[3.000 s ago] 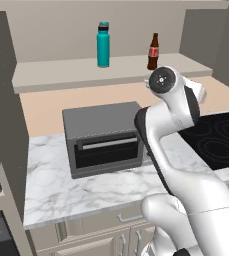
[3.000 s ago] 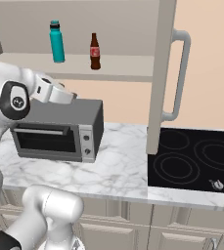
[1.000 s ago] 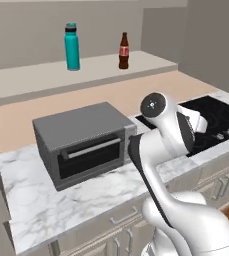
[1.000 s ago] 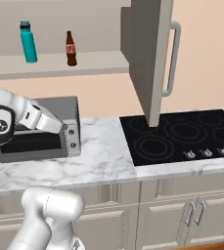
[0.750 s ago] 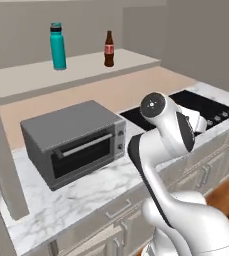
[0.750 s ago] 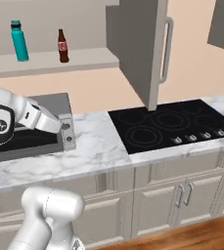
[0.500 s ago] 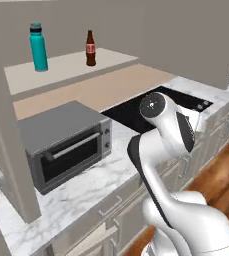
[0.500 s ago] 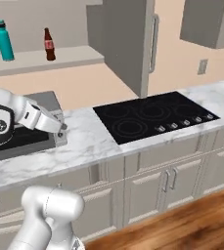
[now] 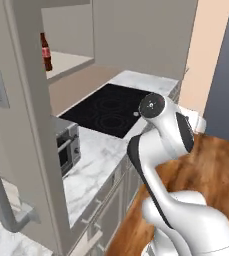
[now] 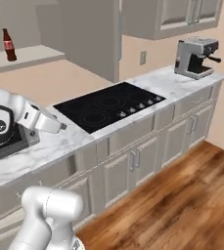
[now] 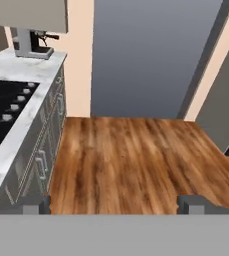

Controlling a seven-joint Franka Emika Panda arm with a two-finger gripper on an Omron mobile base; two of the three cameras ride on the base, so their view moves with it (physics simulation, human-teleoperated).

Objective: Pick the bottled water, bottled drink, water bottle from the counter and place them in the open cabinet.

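The bottled drink (image 9: 46,52) (image 10: 8,45), dark brown with a red label, stands upright on the shelf of the open cabinet (image 9: 68,62) (image 10: 28,55). The teal water bottle, the bottled water and the island counter are out of view. My gripper (image 11: 114,204) is open with nothing between its fingertips (image 11: 36,204). It looks out over a wooden floor, away from the cabinet. The arm's hand (image 10: 45,122) hangs above the floor in front of the marble worktop.
A black cooktop (image 9: 108,107) (image 10: 108,105) is set in the marble worktop, with a grey toaster oven (image 9: 66,145) to its left. The open cabinet door (image 9: 33,125) stands close at the left. A coffee machine (image 10: 196,57) sits at the worktop's far end. Wooden floor (image 11: 136,160) lies ahead.
The whole picture has swung: the base has turned right, so the cabinet and oven slid left and the teal flask left the views. The coffee machine and floor came in.
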